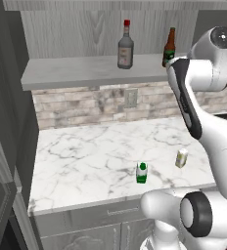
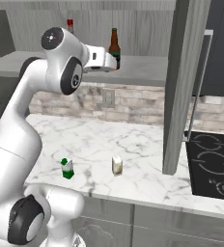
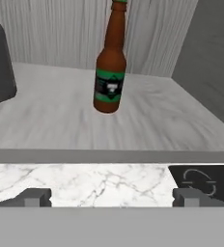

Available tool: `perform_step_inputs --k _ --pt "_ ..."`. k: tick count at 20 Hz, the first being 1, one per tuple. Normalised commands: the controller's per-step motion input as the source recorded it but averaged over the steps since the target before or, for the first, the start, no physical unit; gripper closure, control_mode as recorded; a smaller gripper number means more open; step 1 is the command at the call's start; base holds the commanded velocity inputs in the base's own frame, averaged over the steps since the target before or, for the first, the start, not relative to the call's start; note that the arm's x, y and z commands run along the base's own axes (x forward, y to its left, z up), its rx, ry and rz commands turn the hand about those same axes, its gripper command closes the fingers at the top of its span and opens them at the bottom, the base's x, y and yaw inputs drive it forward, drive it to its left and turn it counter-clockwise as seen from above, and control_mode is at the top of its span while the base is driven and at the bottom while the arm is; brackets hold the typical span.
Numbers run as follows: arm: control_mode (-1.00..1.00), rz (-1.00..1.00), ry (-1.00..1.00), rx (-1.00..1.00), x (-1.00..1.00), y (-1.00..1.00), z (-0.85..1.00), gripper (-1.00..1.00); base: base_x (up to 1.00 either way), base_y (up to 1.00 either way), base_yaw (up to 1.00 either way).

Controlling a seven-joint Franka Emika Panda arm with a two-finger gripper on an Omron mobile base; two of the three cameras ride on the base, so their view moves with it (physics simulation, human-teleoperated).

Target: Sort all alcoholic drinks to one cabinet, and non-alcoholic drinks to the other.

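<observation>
On the wide wall cabinet's grey shelf (image 1: pixel 71 72) stand both alcoholic drinks. The clear-grey bottle with a red cap (image 1: pixel 125 46) is at mid-shelf and the brown bottle with a green label (image 1: pixel 170 47) is to its right. My gripper (image 2: pixel 111 61) hovers open just in front of the brown bottle (image 2: pixel 114 44), apart from it. In the hand view the brown bottle (image 3: pixel 110 72) stands upright beyond my spread fingertips (image 3: pixel 34 197), with nothing between them. The two non-alcoholic cartons sit near the marble counter's front edge: a green-and-white one (image 1: pixel 142 173) and a cream-yellow one (image 1: pixel 181 158).
A tall grey panel (image 2: pixel 181 82) rises right of the counter, with a black cooktop (image 2: pixel 210 164) and a dark oven unit (image 2: pixel 220 43) beyond it. A wall socket (image 1: pixel 130 97) sits in the stone backsplash. A dark cabinet side (image 1: pixel 8 146) bounds the left.
</observation>
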Motion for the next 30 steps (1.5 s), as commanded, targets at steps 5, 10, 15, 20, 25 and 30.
perform_step_inputs --k 5,10,15,20,25,30 --pt "-1.00 0.00 0.16 -0.02 -0.26 0.00 -0.26 -1.00 0.00 0.00 0.00" --pt "-1.00 0.00 0.12 -0.01 -0.27 0.00 -0.36 -1.00 0.00 0.00 0.00" --pt "-1.00 0.01 0.08 0.00 -0.29 0.00 -0.40 -1.00 0.00 0.00 0.00" --pt "-1.00 0.00 0.01 0.00 -0.20 0.00 -0.44 -1.00 0.00 0.00 0.00" --pt "-1.00 0.00 -0.01 0.00 -0.09 0.00 -0.43 -1.00 0.00 0.00 0.00" --pt "-1.00 0.00 0.00 0.00 -0.09 0.00 -0.40 -1.00 0.00 0.00 0.00"
